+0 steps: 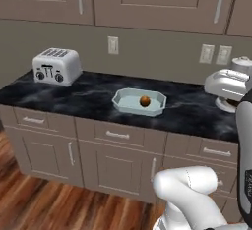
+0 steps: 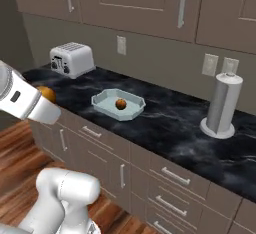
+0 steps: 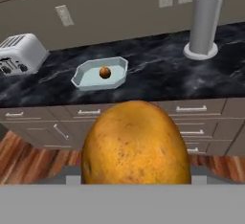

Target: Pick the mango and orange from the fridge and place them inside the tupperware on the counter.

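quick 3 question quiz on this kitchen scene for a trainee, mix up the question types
1. True or false: the orange already lies inside the tupperware.
2. Multiple choice: what fills the foreground of the hand view, right at the gripper? A) a lemon B) the mango C) a bread roll
3. Fill in: on the counter, the silver ____ stands on one side of the tupperware and the paper towel roll on the other.

Key: 1 true; 2 B; 3 toaster.

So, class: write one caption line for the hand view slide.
Mango held close, orange already in the tupperware on the counter.
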You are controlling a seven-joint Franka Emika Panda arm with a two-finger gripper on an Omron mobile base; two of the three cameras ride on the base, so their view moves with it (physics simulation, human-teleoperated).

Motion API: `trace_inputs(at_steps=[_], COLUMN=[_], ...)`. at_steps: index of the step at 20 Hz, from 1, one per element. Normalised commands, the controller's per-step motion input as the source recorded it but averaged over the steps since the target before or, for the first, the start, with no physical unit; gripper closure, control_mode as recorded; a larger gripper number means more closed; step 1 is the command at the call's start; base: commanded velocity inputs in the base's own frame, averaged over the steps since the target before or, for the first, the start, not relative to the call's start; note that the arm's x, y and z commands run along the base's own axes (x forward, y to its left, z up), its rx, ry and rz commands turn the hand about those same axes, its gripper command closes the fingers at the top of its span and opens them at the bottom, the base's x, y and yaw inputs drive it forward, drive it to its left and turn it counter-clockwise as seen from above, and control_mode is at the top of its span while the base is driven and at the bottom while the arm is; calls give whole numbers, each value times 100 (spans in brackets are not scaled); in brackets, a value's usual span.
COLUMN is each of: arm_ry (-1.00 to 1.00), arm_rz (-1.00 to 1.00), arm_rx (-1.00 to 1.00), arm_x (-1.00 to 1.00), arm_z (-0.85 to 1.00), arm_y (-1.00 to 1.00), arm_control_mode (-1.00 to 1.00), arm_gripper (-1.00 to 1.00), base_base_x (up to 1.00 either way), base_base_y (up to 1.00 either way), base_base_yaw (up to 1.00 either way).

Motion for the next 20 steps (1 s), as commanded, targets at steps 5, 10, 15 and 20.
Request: trace_inputs(at_steps=[5, 10, 15, 20], arm_ry=[0, 0, 0, 8], arm_rz=[0, 0, 0, 0], arm_rx=[0, 0, 0, 0], arm_x=[0, 0, 0, 0], arm_z=[0, 0, 0, -15], arm_y=[0, 0, 0, 0], arm_control_mode=[100, 100, 100, -100], arm_gripper=[100, 100, 100, 100], base_base_x=[100, 100, 80, 5], base_base_y=[62, 38, 13, 0], base_base_yaw=[-50, -38, -26, -4])
